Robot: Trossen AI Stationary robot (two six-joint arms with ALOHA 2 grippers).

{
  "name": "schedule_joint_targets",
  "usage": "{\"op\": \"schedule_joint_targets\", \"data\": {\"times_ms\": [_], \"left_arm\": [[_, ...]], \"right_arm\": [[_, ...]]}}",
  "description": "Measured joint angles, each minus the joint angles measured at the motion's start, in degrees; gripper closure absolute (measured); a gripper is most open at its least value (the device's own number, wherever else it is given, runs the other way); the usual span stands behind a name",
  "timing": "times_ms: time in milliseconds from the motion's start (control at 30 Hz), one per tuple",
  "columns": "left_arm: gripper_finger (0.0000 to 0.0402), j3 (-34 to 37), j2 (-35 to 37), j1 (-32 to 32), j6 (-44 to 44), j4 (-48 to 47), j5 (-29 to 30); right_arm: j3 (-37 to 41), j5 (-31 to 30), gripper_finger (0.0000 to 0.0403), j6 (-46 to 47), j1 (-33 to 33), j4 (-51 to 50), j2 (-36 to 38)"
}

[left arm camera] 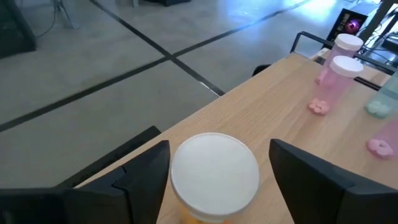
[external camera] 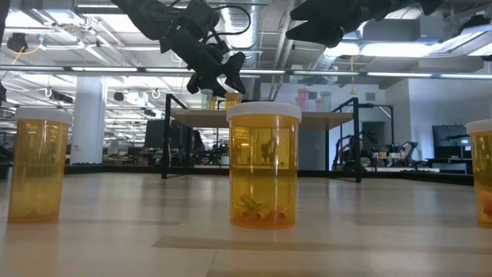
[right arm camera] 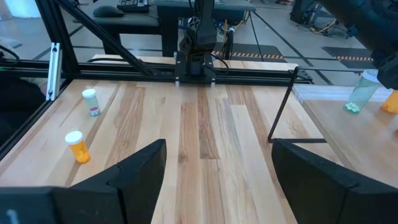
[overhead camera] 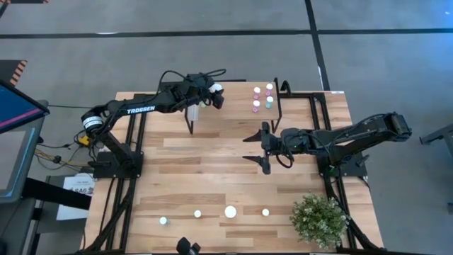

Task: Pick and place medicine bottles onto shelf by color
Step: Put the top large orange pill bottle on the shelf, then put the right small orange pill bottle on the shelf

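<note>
Left wrist view: released left tool [left arm camera: 214, 180] astride round white-capped orange bottle [left arm camera: 214, 174] on pale wood shelf [left arm camera: 280, 118].

Orange bottle [left arm camera: 214, 174], white cap, upright at shelf [left arm camera: 273, 112] left end. Pink bottles [overhead camera: 257, 99] and teal bottle [overhead camera: 270, 103] upright at right end. Four more bottles [overhead camera: 231, 212] along surface's near edge.

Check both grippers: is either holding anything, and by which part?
Nothing is held. The left gripper stands open around an orange bottle's white cap on the shelf, fingers clear of it. The right gripper is open and empty.
</note>
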State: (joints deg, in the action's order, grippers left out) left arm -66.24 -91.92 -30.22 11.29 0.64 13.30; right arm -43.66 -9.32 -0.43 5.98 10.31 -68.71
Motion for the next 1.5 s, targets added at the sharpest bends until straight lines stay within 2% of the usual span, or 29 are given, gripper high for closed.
{"op": "schedule_joint_targets", "data": {"times_ms": [433, 600, 800, 933, 1233, 1367, 1500], "left_arm": [[0.0124, 0.00, 3.51, 0.00, -1.64, -0.24, 1.15], [0.0124, 0.00, 8.14, 0.37, -4.93, -2.39, 1.97], [0.0125, 0.29, 16.09, 4.80, -9.80, -5.02, -2.42], [0.0125, 5.02, 23.02, 9.60, -12.15, -2.29, -2.17], [0.0125, 23.79, 38.66, 20.14, -9.07, 11.07, -2.50], [0.0125, 31.38, 42.20, 25.73, -8.81, 18.22, -2.36], [0.0125, 37.37, 42.83, 30.30, -8.68, 26.86, -1.20]], "right_arm": [[0.00, 0.00, 0.0092, 0.00, 0.00, 0.00, -0.01], [0.00, 0.06, 0.0092, 0.00, 0.00, -0.04, -0.01], [0.00, 0.17, 0.0092, 0.00, 1.58, -0.55, 0.00], [0.00, 0.19, 0.0092, 0.00, 3.75, -1.84, 0.00], [0.02, 0.61, 0.0092, 0.43, 10.57, -3.72, 0.00], [0.02, 0.71, 0.0092, 2.51, 13.84, -6.18, 0.00], [0.02, 2.12, 0.0092, 6.87, 16.47, -8.94, 0.00]]}}
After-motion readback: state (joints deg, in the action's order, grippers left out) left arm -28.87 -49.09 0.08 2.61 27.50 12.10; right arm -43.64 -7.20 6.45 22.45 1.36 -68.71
